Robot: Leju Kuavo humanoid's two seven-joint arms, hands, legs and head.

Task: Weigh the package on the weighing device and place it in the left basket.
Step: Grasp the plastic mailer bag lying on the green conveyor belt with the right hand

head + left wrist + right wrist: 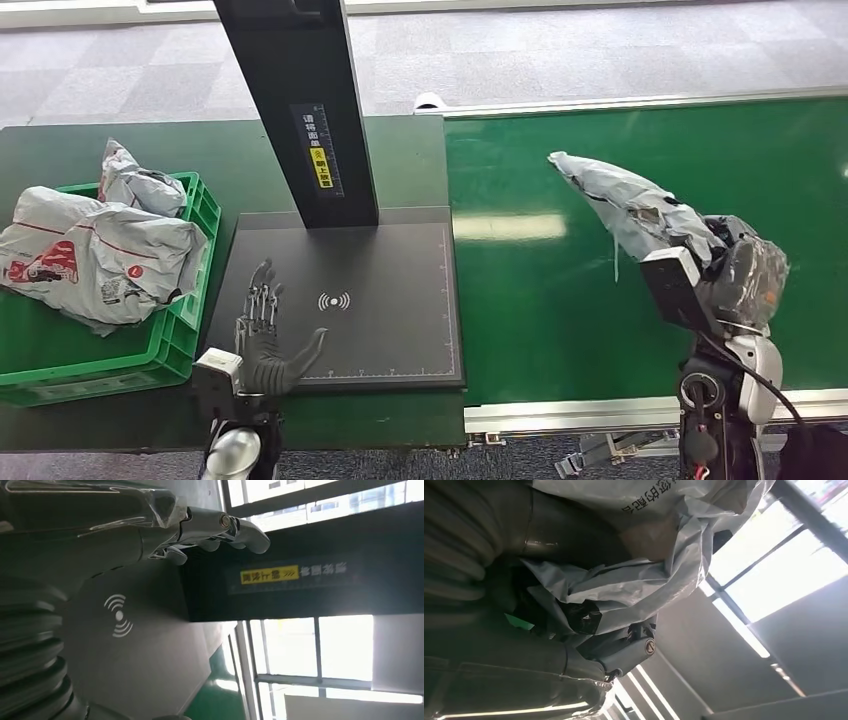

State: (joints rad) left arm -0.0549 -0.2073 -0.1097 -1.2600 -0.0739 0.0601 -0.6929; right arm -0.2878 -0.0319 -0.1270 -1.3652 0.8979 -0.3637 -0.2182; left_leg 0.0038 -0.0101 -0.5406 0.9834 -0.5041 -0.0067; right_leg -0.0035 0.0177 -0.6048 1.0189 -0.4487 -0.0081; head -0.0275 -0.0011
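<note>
Right hand grips the crumpled grey plastic mailer package, lifted above the green conveyor belt, well right of the flat black weighing plate. Fingers mostly buried in the film in the right wrist view; the hold looks firm, though I cannot tell how deep it goes.

Left hand rests spread, holding nothing, over the plate's near-left corner.

Judgement: carry the package left, set it flat by the white sensor mark, clear of the black upright column. Pull the left hand off first so it adds no weight. Green plastic basket at left already holds other parcels.
</note>
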